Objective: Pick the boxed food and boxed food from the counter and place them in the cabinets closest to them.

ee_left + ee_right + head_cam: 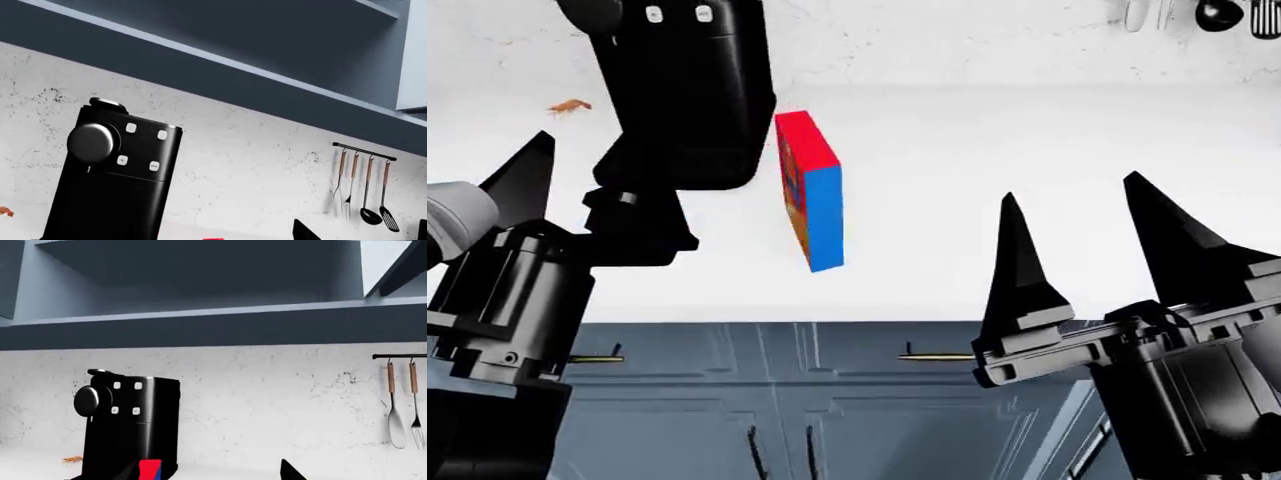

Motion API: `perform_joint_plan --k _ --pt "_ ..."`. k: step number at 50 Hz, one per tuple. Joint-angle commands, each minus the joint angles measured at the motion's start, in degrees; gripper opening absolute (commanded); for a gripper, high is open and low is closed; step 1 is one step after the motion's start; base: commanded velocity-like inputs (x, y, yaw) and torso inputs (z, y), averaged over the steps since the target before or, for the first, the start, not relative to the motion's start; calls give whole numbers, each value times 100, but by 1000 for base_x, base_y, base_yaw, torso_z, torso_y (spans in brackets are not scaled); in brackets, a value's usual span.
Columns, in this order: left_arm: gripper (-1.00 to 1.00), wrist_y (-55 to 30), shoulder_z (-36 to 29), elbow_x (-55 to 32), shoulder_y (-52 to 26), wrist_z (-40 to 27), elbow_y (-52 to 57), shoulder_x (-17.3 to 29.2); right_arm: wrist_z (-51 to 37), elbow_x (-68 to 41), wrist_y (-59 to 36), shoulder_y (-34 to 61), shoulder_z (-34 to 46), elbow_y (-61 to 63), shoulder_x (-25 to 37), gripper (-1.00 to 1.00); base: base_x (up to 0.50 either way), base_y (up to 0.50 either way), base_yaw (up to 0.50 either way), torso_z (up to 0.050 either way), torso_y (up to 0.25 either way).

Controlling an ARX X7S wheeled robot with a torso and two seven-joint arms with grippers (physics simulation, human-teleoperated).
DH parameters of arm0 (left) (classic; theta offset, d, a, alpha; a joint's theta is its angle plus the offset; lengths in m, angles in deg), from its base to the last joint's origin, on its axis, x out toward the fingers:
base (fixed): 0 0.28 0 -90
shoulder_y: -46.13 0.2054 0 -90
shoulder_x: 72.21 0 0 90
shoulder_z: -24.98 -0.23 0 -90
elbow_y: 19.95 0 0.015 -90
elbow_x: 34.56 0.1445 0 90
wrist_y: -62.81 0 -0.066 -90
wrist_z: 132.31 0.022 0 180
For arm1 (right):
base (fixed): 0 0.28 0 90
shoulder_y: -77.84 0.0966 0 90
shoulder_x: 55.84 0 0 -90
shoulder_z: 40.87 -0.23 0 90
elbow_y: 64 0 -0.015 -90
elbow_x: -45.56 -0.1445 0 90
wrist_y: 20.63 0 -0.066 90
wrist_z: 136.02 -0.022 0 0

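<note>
Blue-and-red box (811,190) stands upright on its narrow edge on the white worktop (1028,160), just right of a glossy black coffee machine (687,90); orange print on its side face is hard to make out. The second, cyan box is not visible in any view. Small orange shrimp (570,105) lies left of the machine, near the speckled white wall. Left claw (534,190) is partly cut off, one pointed finger visible; grip state cannot be told. Right claw (1088,250) is released, its two black tapered fingers spread, holding nothing. Open dark-blue upper shelf (200,270) looks bare inside. Utensils (363,192) hang from a rail.
</note>
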Motion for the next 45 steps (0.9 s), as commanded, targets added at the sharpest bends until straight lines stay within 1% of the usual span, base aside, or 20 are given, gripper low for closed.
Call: perform_joint_plan --k 1,12,20,23,26,30,37,45 --pt "100 13 -1 -27 3 -21 23 25 -20 130 -29 -14 7 58 5 100 269 498 0 0 0" --pt "100 22 -30 -24 -4 -34 21 38 -50 29 -45 9 -14 79 34 100 248 498 0 0 0" --pt "100 39 -58 -2 3 -23 7 43 123 33 221 -93 -20 32 43 100 255 468 0 0 0" --pt "100 46 -72 8 4 -15 -4 44 172 -100 306 -100 -37 -3 48 100 116 68 0 0 0" --pt "100 45 -87 14 5 -16 3 49 51 -335 -17 65 -10 -15 2 100 0 0 0 0 3" --pt "100 51 -99 19 7 -9 0 56 2 -832 -471 326 90 -187 -208 100 0 0 0 0 0" --pt "100 55 -116 13 1 -13 -11 64 407 -1387 -1106 644 398 -753 -618 100 0 0 0 0 0" --pt "100 58 -135 2 -5 -13 -25 76 618 -1580 -1270 710 505 -1019 -774 100 0 0 0 0 0"
